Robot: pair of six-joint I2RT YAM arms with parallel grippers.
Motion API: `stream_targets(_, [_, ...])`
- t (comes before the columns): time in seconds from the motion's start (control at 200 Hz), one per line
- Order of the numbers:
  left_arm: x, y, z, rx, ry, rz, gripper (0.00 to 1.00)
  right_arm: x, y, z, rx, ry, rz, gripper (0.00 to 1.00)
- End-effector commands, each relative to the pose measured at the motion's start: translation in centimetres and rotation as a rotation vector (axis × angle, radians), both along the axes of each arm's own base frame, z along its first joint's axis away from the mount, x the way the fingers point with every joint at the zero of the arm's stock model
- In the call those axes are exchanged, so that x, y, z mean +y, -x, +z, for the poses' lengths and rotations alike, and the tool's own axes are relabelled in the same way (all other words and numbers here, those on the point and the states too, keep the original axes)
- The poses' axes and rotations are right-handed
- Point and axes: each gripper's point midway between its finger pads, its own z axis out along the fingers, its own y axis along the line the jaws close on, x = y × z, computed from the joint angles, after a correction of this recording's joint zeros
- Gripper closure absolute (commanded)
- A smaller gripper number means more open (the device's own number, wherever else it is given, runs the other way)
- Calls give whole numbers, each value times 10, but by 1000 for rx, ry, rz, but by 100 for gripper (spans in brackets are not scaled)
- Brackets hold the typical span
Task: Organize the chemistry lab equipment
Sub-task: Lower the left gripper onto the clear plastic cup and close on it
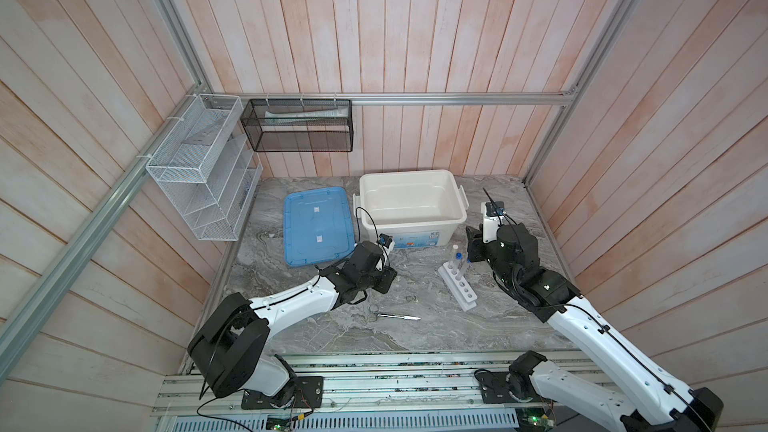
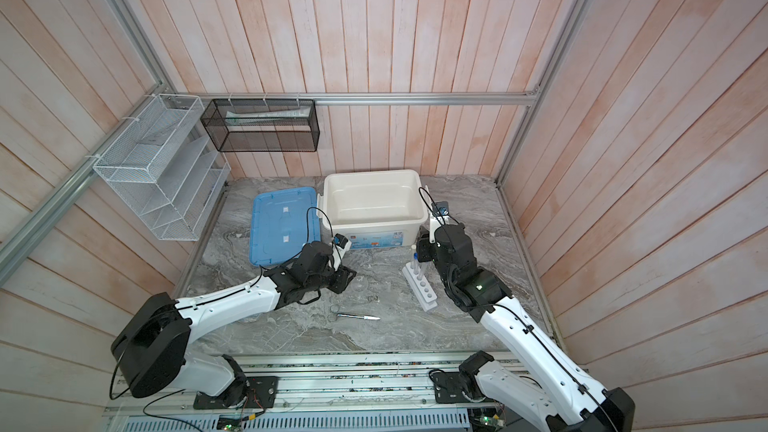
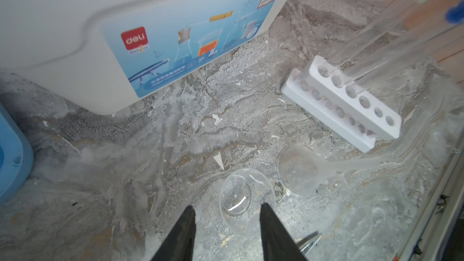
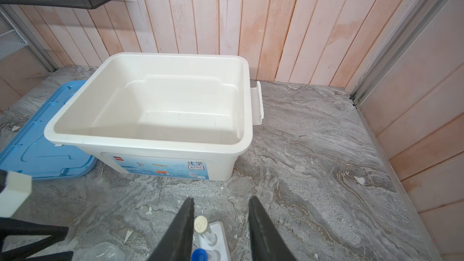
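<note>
Clear round plastic dish (image 3: 236, 197): lies flat near the middle of the grey marbled tabletop (image 1: 332, 334), outside the bin, not yet stored.
Left gripper (image 3: 227, 207): black fingers spread low on either side of the dish. One tip is over its rim and the other is apart from it, probably lined up to pinch the thin wall.
Clear funnel: just beside the dish at 3 o'clock, between it and the rack.
White six-hole rack (image 1: 457, 286): further out at 3 o'clock, standing level.
Three thin clear tubes (image 1: 458, 261): upright in the rack's 12 o'clock holes, so they cannot roll.
Right gripper (image 4: 221, 200): fingers spread above the caps, with the white cap (image 4: 200, 223) between them and near one finger. It pinches nothing and seems poised to lift or steady a tube.
Small steel scissors (image 1: 371, 312) and thin silver pen-like tool (image 1: 397, 317): flat at 6 o'clock of the dish, close together.
White open plastic bin (image 1: 386, 231): at 12 o'clock, the likely destination.
Blue flat lid (image 1: 316, 226): at 10 o'clock, laid beside the bin, leaving it open.
</note>
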Motion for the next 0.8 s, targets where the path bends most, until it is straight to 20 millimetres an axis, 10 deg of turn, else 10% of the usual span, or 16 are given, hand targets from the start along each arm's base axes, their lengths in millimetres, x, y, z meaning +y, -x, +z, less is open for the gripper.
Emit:
stream_targets(0.0, [2,-4,-9,30,-68,42,56,1,2,2,-17,6,16,62])
stream_targets(0.795, [-17,5,-56,108,-292,-105,63,-13,9,-14,-21,-20,-2,62])
